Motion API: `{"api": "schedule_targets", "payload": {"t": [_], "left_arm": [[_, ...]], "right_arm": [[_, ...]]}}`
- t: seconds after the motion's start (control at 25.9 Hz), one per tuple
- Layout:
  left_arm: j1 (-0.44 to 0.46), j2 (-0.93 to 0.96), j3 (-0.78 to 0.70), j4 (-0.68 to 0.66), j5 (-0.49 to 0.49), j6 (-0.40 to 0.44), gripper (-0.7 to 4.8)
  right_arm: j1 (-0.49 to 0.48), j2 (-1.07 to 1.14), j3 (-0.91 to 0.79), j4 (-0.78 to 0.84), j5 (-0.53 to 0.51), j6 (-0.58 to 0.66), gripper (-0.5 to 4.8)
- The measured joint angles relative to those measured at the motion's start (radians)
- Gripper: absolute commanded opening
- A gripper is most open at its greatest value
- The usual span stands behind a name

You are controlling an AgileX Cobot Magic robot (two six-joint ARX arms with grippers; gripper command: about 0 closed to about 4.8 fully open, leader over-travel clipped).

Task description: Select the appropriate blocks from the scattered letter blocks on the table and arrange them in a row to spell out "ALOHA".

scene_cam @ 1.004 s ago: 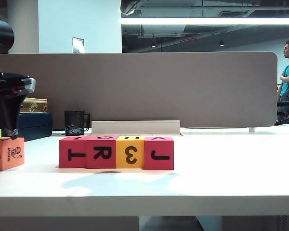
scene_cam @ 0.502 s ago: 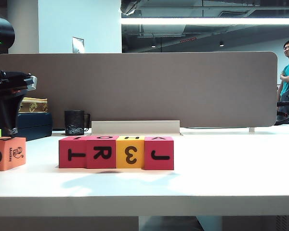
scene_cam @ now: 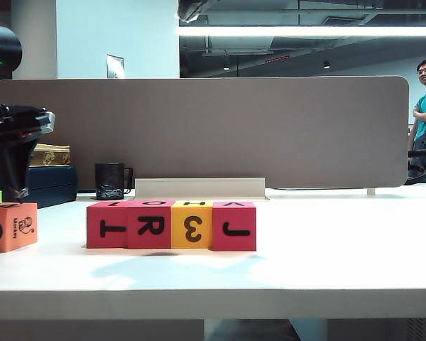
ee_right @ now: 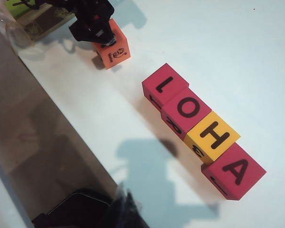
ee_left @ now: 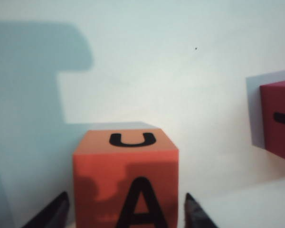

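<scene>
On the far left of the white table (scene_cam: 326, 270), the left gripper (scene_cam: 15, 193) hangs straight down over the orange block (scene_cam: 11, 226), its jaws spread either side of the cube; whether they press its sides cannot be told. This block shows an A on top (ee_left: 141, 202) and stands well apart from the others, probably because it is the missing first letter. To its right, four touching blocks (ee_right: 202, 130) form a row running left to right, tops reading L, O, H, A. The right gripper (ee_right: 126, 216), jaws closed and empty, is parked away from the divider.
</scene>
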Motion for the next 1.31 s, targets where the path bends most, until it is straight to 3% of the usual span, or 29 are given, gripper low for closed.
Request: {"api": "schedule_targets", "payload": {"t": [0.08, 0.35, 0.42, 0.62, 1.04, 1.31], "left_arm": [[0.000, 0.000, 0.000, 0.000, 0.000, 0.000, 3.73], [-0.006, 0.008, -0.016, 0.006, 0.005, 0.001, 3.71], [-0.008, 0.015, -0.018, 0.007, 0.003, 0.001, 3.62], [-0.013, 0.023, -0.018, 0.014, 0.003, 0.002, 2.68], [-0.034, 0.031, -0.015, 0.022, -0.008, -0.014, 2.68], [-0.106, 0.037, -0.015, 0.060, 0.020, -0.031, 2.68]], "right_arm": [[0.000, 0.000, 0.000, 0.000, 0.000, 0.001, -0.02], [0.000, 0.000, 0.000, 0.000, 0.000, 0.002, -0.02], [0.000, 0.000, 0.000, 0.000, 0.000, 0.002, -0.01], [0.000, 0.000, 0.000, 0.000, 0.000, 0.002, -0.01], [0.000, 0.000, 0.000, 0.000, 0.000, 0.002, -0.02], [0.000, 0.000, -0.001, 0.000, 0.000, 0.007, -0.02]]}}
